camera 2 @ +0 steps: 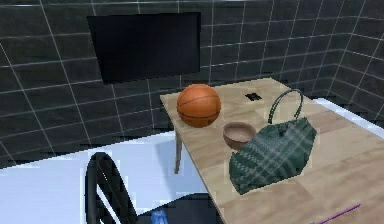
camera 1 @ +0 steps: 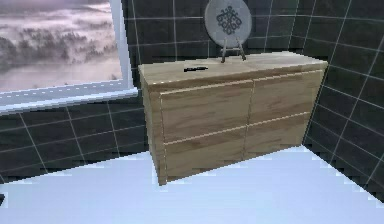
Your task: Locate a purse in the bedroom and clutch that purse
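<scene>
A dark green checked purse point(camera 2: 275, 150) with a looped handle lies on the wooden table point(camera 2: 345, 172), near the middle of its top. Just beside it, toward the table's far end, sits a small brown bowl point(camera 2: 238, 134). An orange basketball point(camera 2: 198, 104) rests at the table's far left corner. A black television point(camera 2: 145, 45) hangs on the tiled wall beyond the table, and a dark chair point(camera 2: 105, 190) stands to the table's left. The gripper's state cannot be told
</scene>
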Controlling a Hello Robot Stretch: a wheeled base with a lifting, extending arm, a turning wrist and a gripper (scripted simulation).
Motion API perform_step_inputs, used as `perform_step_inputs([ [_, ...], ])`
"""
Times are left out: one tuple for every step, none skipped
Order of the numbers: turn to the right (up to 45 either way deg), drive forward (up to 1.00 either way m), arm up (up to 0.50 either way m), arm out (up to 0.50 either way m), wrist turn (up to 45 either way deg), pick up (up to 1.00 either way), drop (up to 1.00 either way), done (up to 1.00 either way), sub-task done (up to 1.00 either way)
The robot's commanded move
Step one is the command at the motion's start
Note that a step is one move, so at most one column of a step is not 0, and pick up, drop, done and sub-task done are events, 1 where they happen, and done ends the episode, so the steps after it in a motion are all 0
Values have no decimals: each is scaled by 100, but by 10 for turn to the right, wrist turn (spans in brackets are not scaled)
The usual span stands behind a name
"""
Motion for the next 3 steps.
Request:
perform_step_inputs([
  [0,0,16,0,0,0,0,0,0],
  [0,0,0,2,0,0,0,0,0],
  [0,0,0,0,450,0,0,0,0],
])
